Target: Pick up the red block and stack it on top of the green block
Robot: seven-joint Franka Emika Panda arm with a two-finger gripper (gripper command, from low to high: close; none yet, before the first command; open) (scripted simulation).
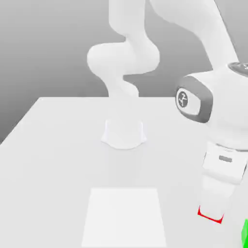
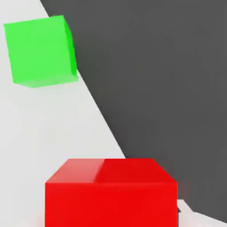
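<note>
The red block (image 1: 207, 217) shows as a thin red rim around the lower end of my gripper (image 1: 211, 213), near the table's front at the exterior view's right. The white finger (image 1: 213, 196) covers most of the block, and the jaws stand shut on it. In the hand view the red block (image 2: 111, 195) looms large and close. I cannot tell if it rests on the table or hangs just above it. The green block (image 1: 245, 233) sits on the table a short way to the exterior view's right, cut off by the picture's edge. The hand view shows the green block (image 2: 40, 51) whole, apart from the red one.
The arm's round base (image 1: 123, 133) stands mid-table. A lighter white rectangle (image 1: 123, 215) marks the table's front middle. Both blocks lie close to the table's edge (image 2: 104, 119), with dark floor (image 2: 168, 88) beyond it.
</note>
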